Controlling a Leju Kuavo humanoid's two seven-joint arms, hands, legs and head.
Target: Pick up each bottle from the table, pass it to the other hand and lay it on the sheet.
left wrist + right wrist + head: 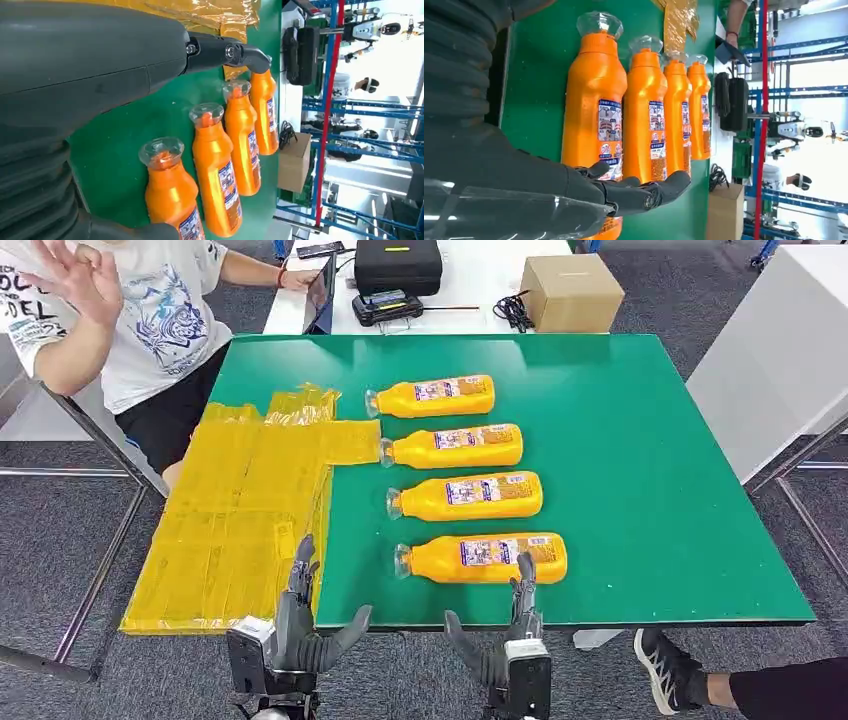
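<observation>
Four orange bottles lie on their sides in a row on the green surface point(650, 490), clear caps pointing toward the yellow sheet point(240, 510), none yet on it. Nearest bottle point(485, 557) sits just beyond your right hand point(505, 635); the second bottle point(468, 496) lies close behind it, and the farthest point(432, 396) is near the sheet's crumpled corner.

Right hand: fingers spread, holding nothing, at the near edge of the surface. Left hand point(300, 625): also spread and empty, beside the sheet's near edge.

Risks, as judged from here:
- Bottles are round and lying flat. A touch off-centre will probably roll the nearest one into its neighbour, and the row could shift.
- Gaps between bottles look narrow; fingers reaching over the far side may catch the second bottle.
- The body looks smooth, so a loose grip could slip at the handover, which happens over the surface edge.
- The sheet is wrinkled and overhangs the surface; a bottle laid near its outer side could roll off.
- A person point(130, 310) sits by the sheet's far end. Watch your left arm's sweep.
</observation>
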